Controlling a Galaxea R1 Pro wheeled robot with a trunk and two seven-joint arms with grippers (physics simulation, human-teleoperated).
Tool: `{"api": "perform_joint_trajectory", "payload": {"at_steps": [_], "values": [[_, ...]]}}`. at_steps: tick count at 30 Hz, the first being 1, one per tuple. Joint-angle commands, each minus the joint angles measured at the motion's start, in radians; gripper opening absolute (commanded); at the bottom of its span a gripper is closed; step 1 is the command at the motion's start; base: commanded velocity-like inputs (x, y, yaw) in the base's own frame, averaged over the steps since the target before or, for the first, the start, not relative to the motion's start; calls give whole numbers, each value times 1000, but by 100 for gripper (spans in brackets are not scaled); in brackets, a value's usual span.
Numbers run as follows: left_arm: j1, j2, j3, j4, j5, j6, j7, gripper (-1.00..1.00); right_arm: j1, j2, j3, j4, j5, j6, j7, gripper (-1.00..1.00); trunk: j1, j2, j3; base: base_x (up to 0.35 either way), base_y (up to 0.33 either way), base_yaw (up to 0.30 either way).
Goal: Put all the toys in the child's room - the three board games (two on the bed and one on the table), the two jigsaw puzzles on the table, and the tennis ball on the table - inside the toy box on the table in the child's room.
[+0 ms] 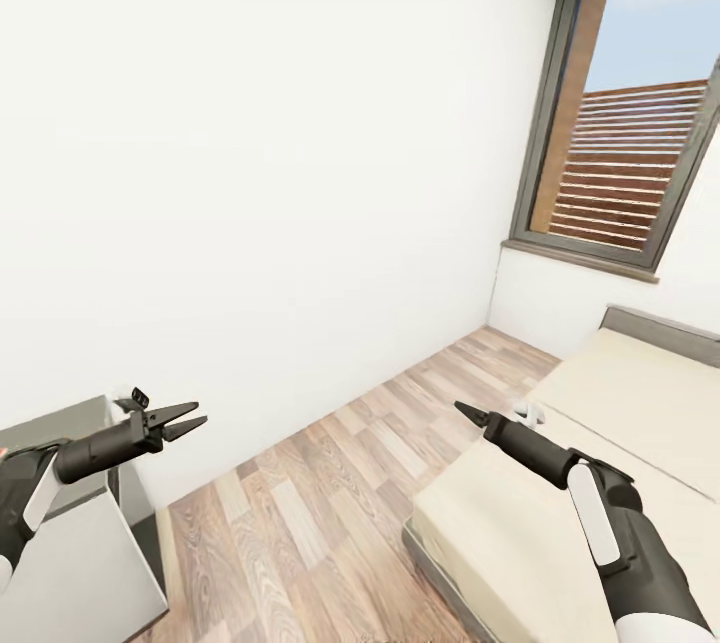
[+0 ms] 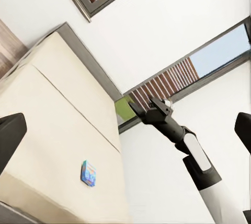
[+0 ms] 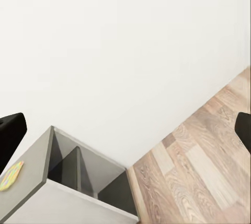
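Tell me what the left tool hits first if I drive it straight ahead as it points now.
Probably the right arm, which crosses the left tool's line in its wrist view. Beyond it are the bed and the white wall; depth is unclear.

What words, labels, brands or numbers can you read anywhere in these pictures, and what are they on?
None can be read.
Small blue board game on the bed: colourful print, too small and blurred to read.
Jigsaw puzzle on the table: coloured patches, no text visible.
Green-edged board game, at the far end of the bed: no print shows.
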Motion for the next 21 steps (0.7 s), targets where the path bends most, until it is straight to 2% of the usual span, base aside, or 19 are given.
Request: {"api": "perform_joint_trajectory", "payload": {"at_steps": [1, 10, 21], "values": [[0, 0, 0, 0, 0, 11, -3, 100, -1, 0, -1, 0, -4, 7, 1, 100, 0, -2, -2, -139, 0, -280], [0, 1, -1, 0, 0, 11, -3, 100, -1, 0, -2, 1, -4, 7, 1, 100, 0, -2, -2, -47, -16, -280], [0, 1, -1, -1, -1, 11, -2, 100, -1, 0, -17, 8, -4, 7, 1, 100, 0, -2, -2, -2, -189, -280]]}}
